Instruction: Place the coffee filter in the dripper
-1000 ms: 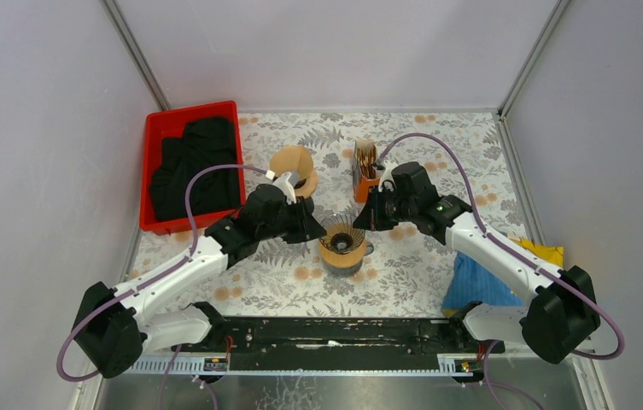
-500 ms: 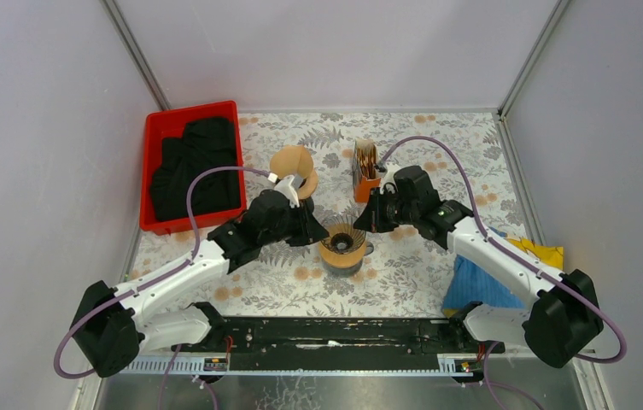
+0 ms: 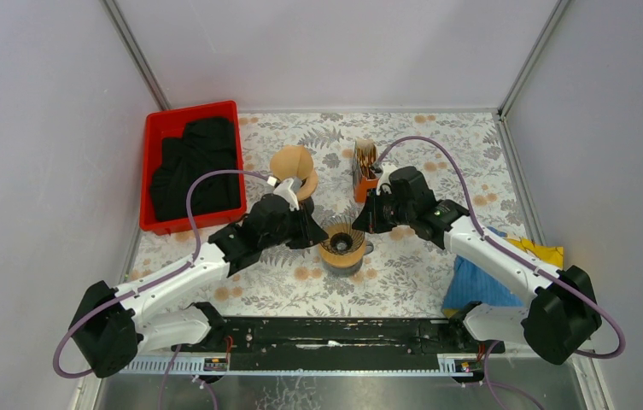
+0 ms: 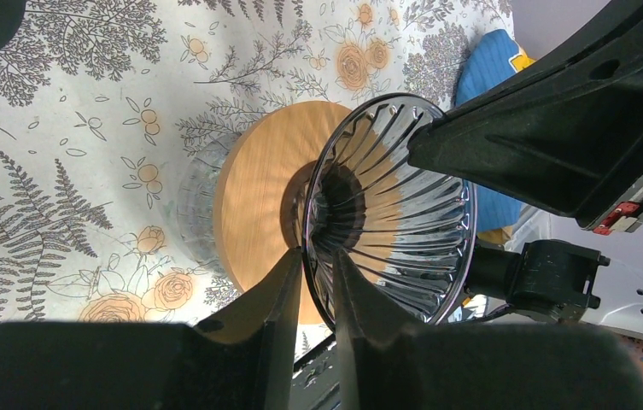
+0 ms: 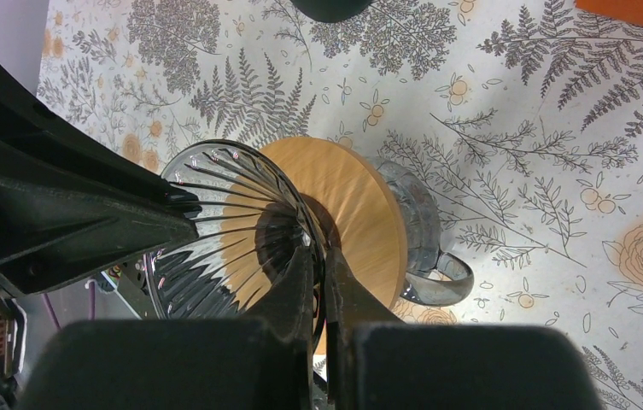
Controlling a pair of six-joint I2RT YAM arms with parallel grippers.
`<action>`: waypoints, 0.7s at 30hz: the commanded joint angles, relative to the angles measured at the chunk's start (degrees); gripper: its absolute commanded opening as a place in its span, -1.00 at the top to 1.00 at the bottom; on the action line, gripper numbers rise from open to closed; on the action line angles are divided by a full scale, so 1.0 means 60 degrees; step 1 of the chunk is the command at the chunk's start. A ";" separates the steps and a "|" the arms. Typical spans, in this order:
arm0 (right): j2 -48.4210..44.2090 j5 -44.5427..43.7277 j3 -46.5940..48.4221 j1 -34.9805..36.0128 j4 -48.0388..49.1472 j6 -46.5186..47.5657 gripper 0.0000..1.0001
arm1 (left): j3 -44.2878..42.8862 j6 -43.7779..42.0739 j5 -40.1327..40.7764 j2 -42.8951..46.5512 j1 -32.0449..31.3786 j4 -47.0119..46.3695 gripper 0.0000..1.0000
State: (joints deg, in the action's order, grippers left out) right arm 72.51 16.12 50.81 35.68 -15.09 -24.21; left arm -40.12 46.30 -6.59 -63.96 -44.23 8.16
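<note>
Red bin stands far left of the dripper. The brown coffee filter rests behind and left of the dripper, in neither claw. The left claw pinches the dripper's left rim and the right claw is clamped on its right rim. Likely hazard: opposed pulls tipping the glass cone. Bare tabletop lies behind and right of the dripper, past the orange filter holder.

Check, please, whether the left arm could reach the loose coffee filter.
Probably yes: the coffee filter lies just beyond the left gripper, nothing between, but it must first release the dripper rim.
</note>
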 commanded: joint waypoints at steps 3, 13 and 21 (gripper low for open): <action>0.0686 -0.1329 -0.0513 0.0191 -0.1957 0.0603 1.00 | 0.0255 -0.0261 0.0307 -0.0330 -0.0213 0.0980 0.46; 0.0240 -0.1048 0.0212 0.0191 -0.2036 0.0548 0.67 | -0.0293 -0.0290 0.0418 -0.0045 -0.0224 0.1234 0.23; -0.0072 -0.0983 0.0971 0.0191 -0.2153 0.0611 0.43 | -0.0917 -0.0476 0.0862 0.0202 -0.0219 0.1706 0.03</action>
State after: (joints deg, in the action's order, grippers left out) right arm 72.20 14.09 53.87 36.60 -21.08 -22.74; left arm -42.92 45.67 -4.08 -64.01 -45.04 13.91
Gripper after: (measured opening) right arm 0.267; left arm 0.465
